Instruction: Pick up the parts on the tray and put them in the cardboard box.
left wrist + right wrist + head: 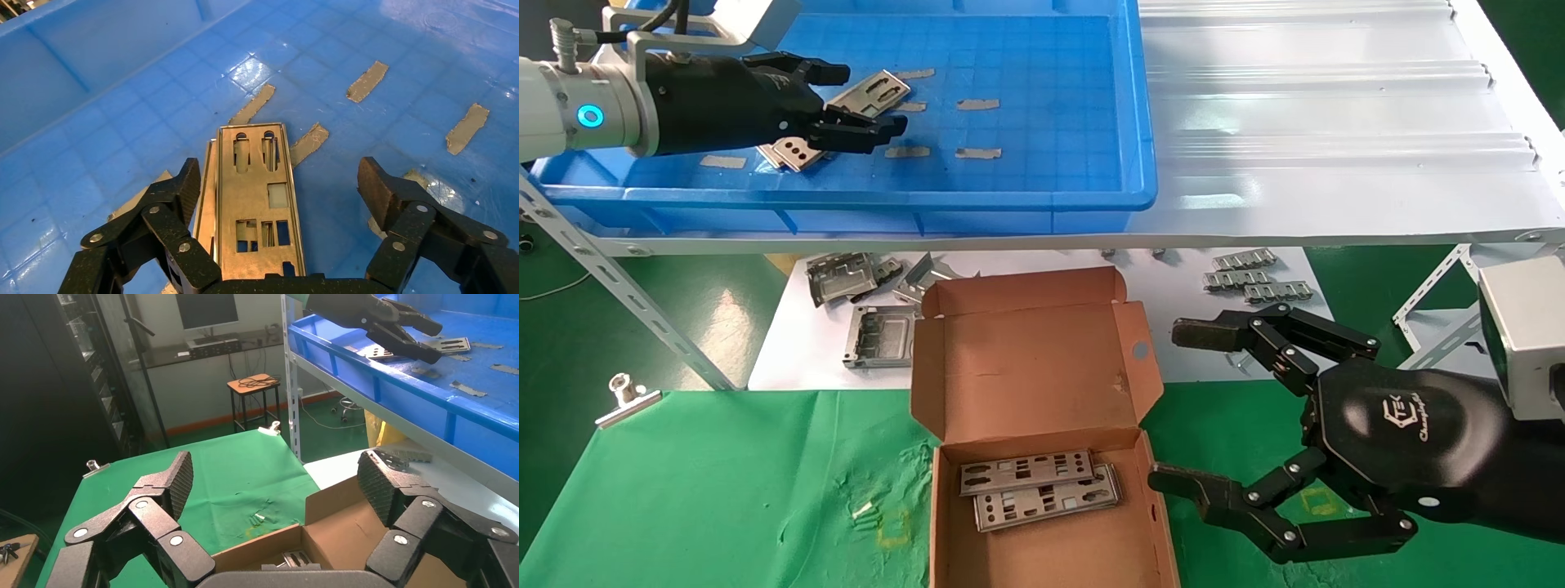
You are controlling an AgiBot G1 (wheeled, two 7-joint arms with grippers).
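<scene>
Up in the blue tray (1042,175), the left pincer (866,98) is spread wide, one finger on each side of the metal plates (254,202) that lie in a small overlapping pile on the grid floor. In the left wrist view the fingers (180,184) stand apart from the plate edges on both sides and do not touch them. The pile is in the left half of the tray, nearer its front wall; several tape strips (977,104) lie flat just beyond, and the right half of the floor is open.

Below the shelf, the cardboard box (1042,384) stands open on the green cloth (723,490), lid leaning back, with two plates (1042,488) already flat inside near the hinge. The right pincer (1181,408) is also spread wide, just beside the right wall of the box and apart from it. Behind the box, grey frames (858,306) and ribbed strips (1258,282) lie on a white sheet (789,351). A metal clip (625,398) holds the cloth corner on the left.
</scene>
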